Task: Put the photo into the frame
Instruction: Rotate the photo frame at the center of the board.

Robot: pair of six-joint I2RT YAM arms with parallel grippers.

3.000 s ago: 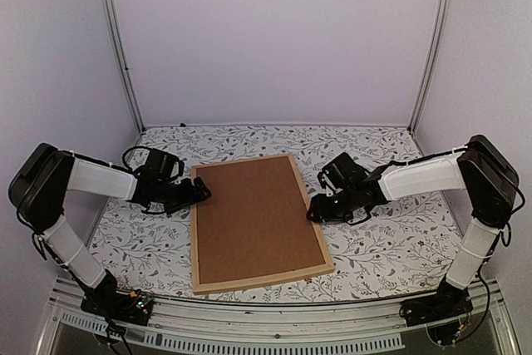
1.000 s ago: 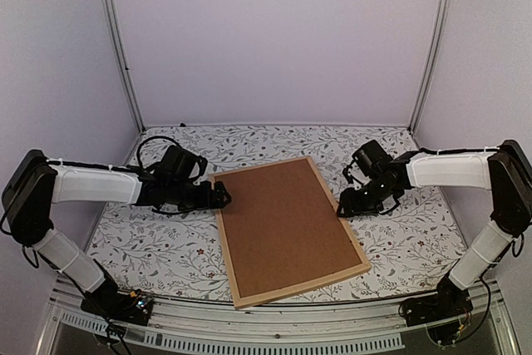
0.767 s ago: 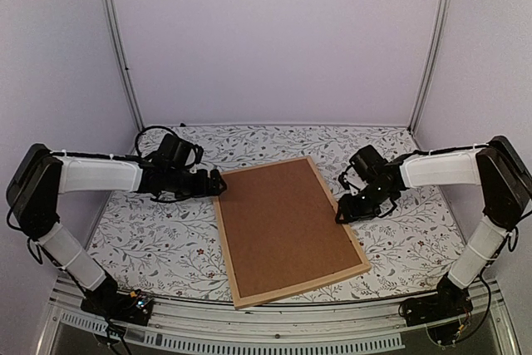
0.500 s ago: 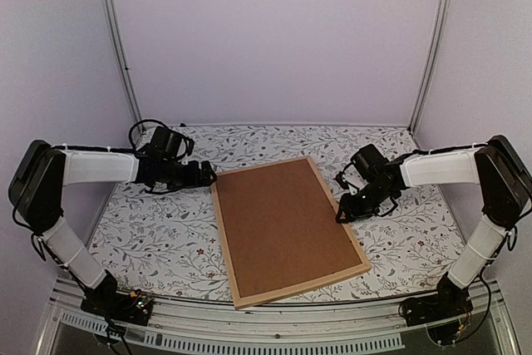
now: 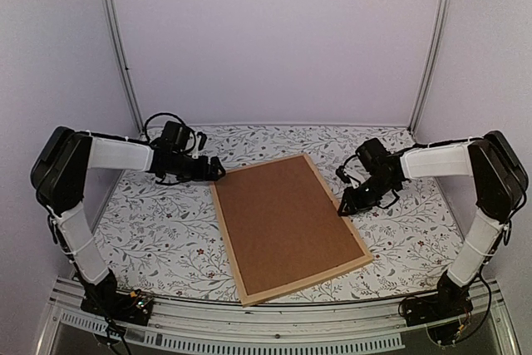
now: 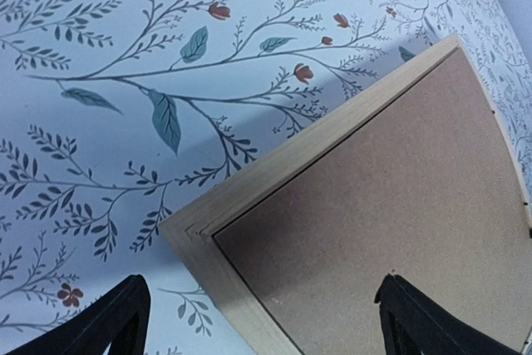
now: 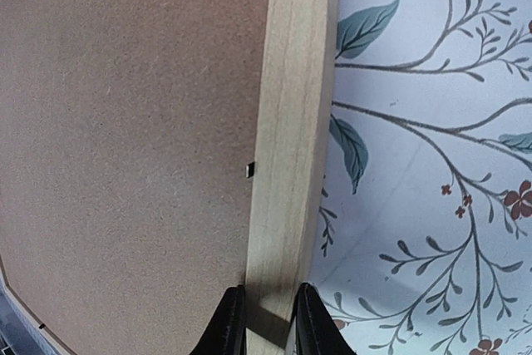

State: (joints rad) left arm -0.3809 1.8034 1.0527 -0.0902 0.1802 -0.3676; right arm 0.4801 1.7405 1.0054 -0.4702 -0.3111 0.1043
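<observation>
Frame (image 7: 291,106) lies back-up on table (image 5: 407,239), brown backing board (image 7: 125,122) in it, photo unseen, right gripper (image 7: 268,322) pinching its right rail, left gripper (image 6: 266,326) wide open beside the far-left corner; a thin one-sided pinch could slip or skew it.

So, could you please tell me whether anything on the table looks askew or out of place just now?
The frame lies face down, brown backing board up, and is turned askew on the table, with its near corner at or just past the front edge. The photo is nowhere in view. Nothing looks damaged or spilled.
</observation>
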